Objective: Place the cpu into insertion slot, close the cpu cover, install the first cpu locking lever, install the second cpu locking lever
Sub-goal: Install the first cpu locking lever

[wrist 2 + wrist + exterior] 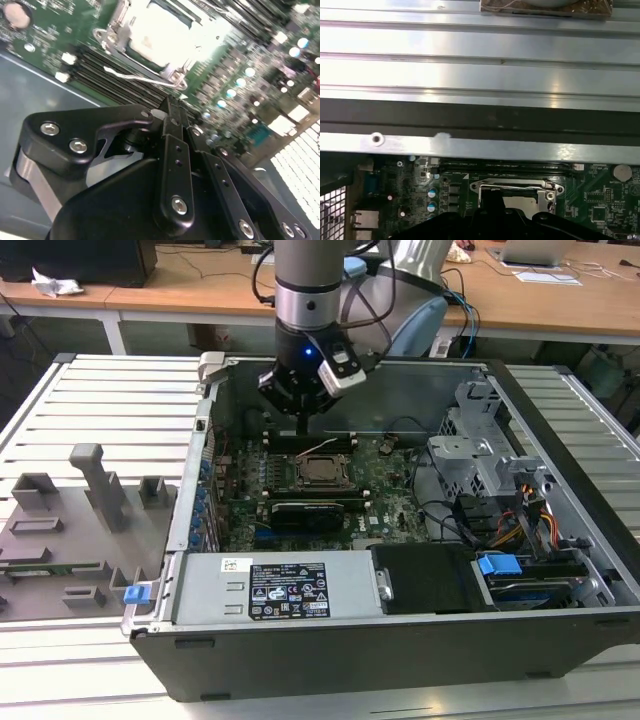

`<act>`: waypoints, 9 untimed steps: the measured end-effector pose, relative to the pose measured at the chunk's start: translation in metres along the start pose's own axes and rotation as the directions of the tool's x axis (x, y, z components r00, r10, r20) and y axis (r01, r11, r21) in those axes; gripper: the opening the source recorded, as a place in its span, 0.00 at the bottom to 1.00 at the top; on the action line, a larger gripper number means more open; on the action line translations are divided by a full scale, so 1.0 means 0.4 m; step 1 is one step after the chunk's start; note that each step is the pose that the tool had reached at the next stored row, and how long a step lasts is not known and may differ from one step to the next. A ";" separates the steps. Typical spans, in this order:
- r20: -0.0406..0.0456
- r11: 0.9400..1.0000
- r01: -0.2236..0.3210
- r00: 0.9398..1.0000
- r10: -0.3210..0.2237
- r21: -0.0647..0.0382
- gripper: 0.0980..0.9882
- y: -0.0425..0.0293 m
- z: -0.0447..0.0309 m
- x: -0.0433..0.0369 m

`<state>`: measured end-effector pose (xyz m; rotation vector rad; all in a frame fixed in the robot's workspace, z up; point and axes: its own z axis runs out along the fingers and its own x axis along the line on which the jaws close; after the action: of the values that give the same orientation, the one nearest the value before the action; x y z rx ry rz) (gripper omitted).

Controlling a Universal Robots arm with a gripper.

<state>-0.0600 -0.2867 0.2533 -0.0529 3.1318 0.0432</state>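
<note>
**Pincer poised at the socket's lever side**

The pincer (304, 423) hangs low inside the open computer case (560, 640), just beyond the far edge of the insertion slot (322, 471) near the middle of the green motherboard (385, 495). Its fingers (172, 145) appear pressed together on nothing. In both wrist views the cpu (167, 35) lies seated in the slot, with the cpu cover (516, 186) seemingly down around it. A thin locking lever (135, 76) sits loose beside the frame. To do this step well, I judge the tip should meet the lever squarely and push steadily, avoiding the memory slots (115, 75) alongside.
</note>
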 end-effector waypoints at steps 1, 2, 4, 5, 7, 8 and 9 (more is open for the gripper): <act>0.000 1.000 0.000 1.000 0.000 0.000 0.01 0.000 0.002 -0.009; 0.000 1.000 0.000 1.000 0.000 0.000 0.01 0.000 0.003 -0.016; 0.000 1.000 0.000 1.000 0.000 -0.001 0.01 0.000 0.005 -0.022; 0.000 1.000 0.001 1.000 -0.001 -0.006 0.01 -0.001 0.006 -0.022; 0.001 1.000 0.002 1.000 -0.002 -0.028 0.01 -0.002 0.008 -0.022; 0.001 1.000 0.002 1.000 -0.002 -0.028 0.01 -0.003 0.009 -0.022; 0.001 1.000 0.002 1.000 -0.002 -0.028 0.01 -0.003 0.010 -0.022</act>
<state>-0.0511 -0.2874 0.2492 -0.0561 3.1299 0.0874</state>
